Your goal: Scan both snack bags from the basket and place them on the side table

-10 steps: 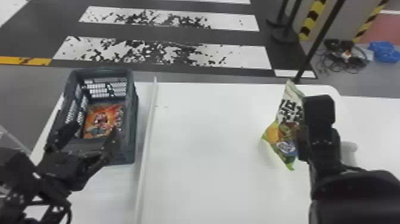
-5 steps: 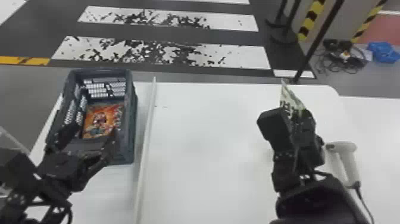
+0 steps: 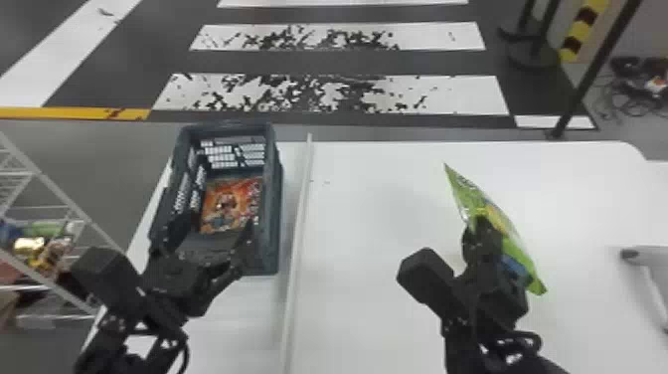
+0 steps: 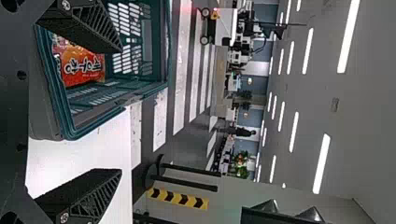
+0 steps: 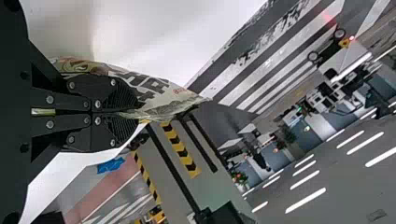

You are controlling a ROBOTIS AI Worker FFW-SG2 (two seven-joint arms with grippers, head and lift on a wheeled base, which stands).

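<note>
Right gripper (image 5: 133,112) pinches green bag (image 3: 469,196) above the table (image 3: 373,224); left gripper (image 4: 120,111) is spread near the basket (image 3: 274,224), where red bag (image 3: 231,204) lies. Probably first scan is in hand; next, green bag should be laid down on the table

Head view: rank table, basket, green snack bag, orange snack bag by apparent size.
1. Table
2. Basket
3. Unsure: green snack bag spans longer, but it's seen narrow and partly covered; orange snack bag is shorter and broader. Not ranking those two.
</note>
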